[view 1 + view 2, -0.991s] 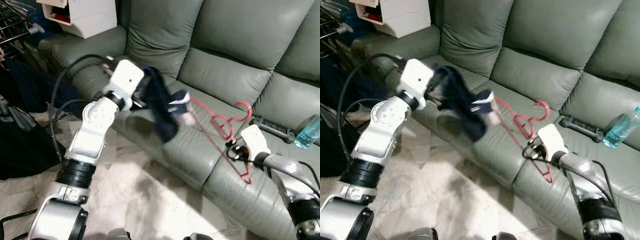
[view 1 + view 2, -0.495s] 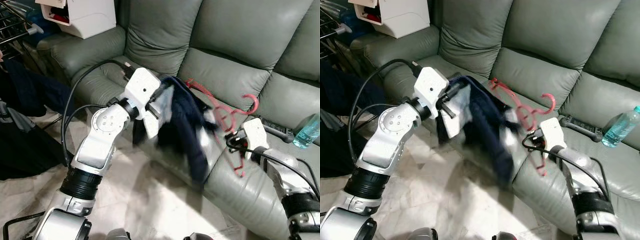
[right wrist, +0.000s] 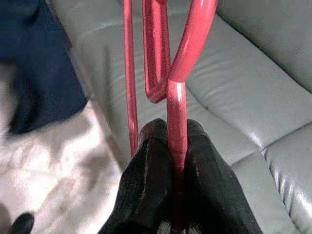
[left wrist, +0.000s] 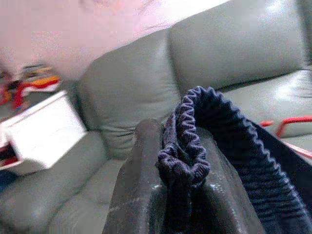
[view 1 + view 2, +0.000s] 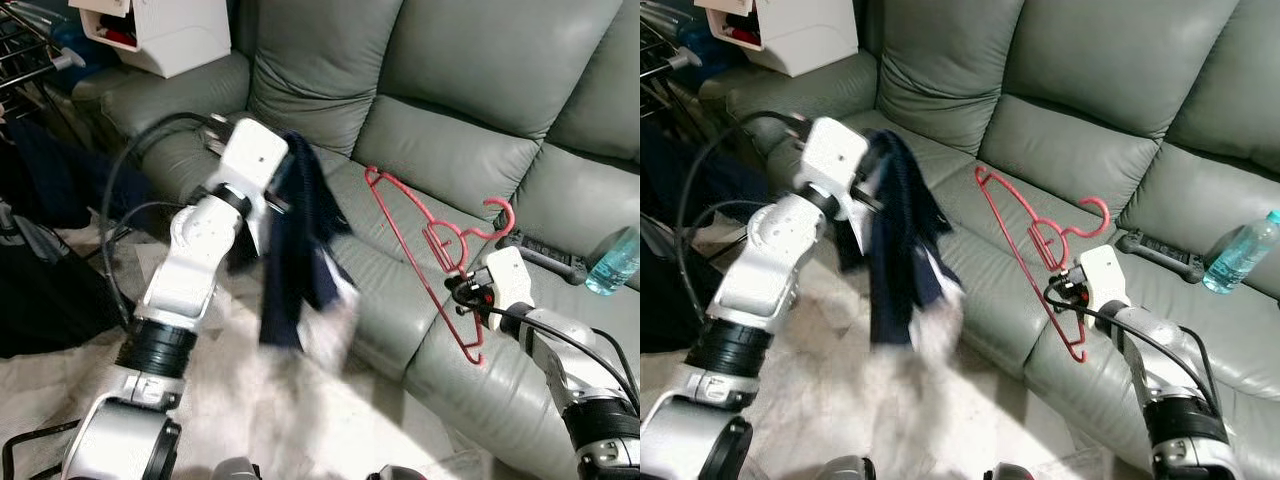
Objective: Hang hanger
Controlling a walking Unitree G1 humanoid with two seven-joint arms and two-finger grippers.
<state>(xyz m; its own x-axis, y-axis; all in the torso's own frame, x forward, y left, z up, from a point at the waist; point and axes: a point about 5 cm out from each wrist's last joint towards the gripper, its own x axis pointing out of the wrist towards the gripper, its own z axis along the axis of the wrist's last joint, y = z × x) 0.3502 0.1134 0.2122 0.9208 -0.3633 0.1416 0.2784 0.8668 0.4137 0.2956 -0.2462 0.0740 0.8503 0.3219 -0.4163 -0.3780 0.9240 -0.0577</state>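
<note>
A red plastic hanger [image 5: 430,250] is held up over the sofa seat, bare, its hook [image 5: 497,212] pointing toward the backrest. My right gripper [image 3: 173,156] is shut on one of its shoulder arms beside the middle loop, low on the right over the seat front. A dark navy garment [image 5: 297,250] with an elastic waistband [image 4: 195,141] hangs from my left gripper [image 4: 180,165], which is shut on that waistband. The cloth dangles in front of the sofa's left seat, its lower end blurred, apart from the hanger.
The grey-green leather sofa [image 5: 450,150] spans the view. A black remote [image 5: 545,255] and a clear water bottle [image 5: 612,265] lie on the right seat. A white box [image 5: 165,30] sits on the left armrest. A wire rack [image 5: 25,45] and dark bags stand at far left.
My left gripper has swung back to the left with the navy garment, holding it apart from the hanger. The hanger still stands bare in my right gripper, tilted a little differently.
</note>
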